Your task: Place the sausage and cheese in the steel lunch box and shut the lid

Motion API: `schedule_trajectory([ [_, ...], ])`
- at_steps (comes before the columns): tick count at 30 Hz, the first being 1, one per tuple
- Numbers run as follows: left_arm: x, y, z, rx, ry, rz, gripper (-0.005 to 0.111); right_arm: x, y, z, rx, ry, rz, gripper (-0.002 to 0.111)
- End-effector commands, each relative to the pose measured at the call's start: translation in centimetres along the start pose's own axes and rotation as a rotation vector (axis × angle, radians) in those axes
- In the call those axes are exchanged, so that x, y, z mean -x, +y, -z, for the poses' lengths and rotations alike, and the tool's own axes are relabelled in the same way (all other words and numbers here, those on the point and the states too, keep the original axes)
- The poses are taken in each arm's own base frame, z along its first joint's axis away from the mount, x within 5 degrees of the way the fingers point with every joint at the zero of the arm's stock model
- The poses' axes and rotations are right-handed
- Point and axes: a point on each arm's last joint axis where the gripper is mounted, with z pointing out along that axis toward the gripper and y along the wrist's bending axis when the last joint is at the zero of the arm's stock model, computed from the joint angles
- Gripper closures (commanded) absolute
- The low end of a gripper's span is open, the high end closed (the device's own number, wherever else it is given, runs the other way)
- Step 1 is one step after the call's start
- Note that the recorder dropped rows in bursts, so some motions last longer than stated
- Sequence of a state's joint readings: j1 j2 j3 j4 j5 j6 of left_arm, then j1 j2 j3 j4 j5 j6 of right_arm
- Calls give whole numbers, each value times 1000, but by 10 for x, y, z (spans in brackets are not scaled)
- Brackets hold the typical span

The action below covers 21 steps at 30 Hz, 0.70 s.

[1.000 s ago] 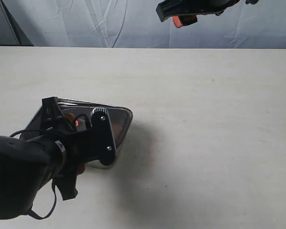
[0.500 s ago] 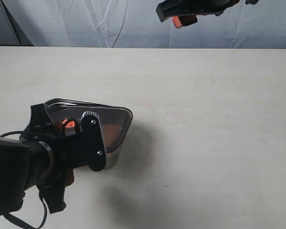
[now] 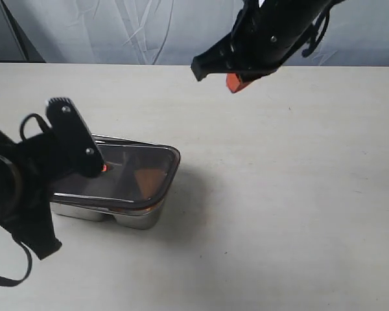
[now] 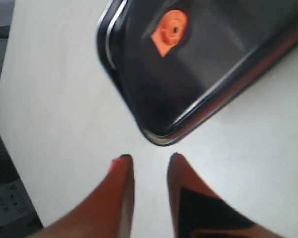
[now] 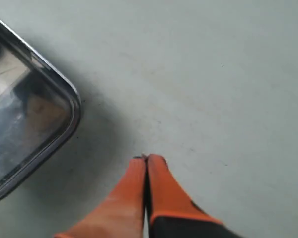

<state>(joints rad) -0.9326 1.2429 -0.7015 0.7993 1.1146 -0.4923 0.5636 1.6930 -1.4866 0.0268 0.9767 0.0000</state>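
Observation:
The steel lunch box (image 3: 137, 217) sits on the table left of centre, with the dark lid (image 3: 126, 170) lying flat on top of it. Through the lid the cheese (image 3: 148, 179) shows as an orange-brown wedge. The sausage is hidden. The lid's orange valve (image 4: 169, 32) is plain in the left wrist view. My left gripper (image 4: 149, 158) is open and empty, just off one corner of the lid (image 4: 198, 74), over bare table. My right gripper (image 5: 146, 158) is shut on nothing. It hangs high above the table (image 3: 235, 82), beyond the box's right end (image 5: 64, 91).
The pale table (image 3: 292, 194) stretches to the right of the box and in front of it. A wrinkled white backdrop (image 3: 117, 32) stands behind the far edge. My left arm (image 3: 19, 188) covers the box's left end in the exterior view.
My left gripper has lifted off the lid and drawn back to the left, uncovering most of it. My right arm has come down and leftward into view.

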Motion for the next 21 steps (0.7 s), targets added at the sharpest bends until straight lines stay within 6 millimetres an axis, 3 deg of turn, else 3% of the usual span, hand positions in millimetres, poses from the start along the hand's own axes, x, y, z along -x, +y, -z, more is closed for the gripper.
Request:
schedule_trajectory([
  [1,-6,23,14,133,-57,166,106,-3,10,-27,138,49,-10,109],
  [5,-7,38,15,148,-79,271,107,-3,30,-44,329,78,30,109],
  [9,-5,51,10,101,-78,379,107,-7,49,-53,372,115,68,109],
  [15,4,56,-4,-245,-153,581,107,-15,83,-60,409,161,148,109],
  [18,-5,62,-12,-319,-83,652,107,-19,96,-58,426,182,183,109],
  [21,-23,77,-24,-286,26,742,107,-25,112,-60,439,203,224,109],
])
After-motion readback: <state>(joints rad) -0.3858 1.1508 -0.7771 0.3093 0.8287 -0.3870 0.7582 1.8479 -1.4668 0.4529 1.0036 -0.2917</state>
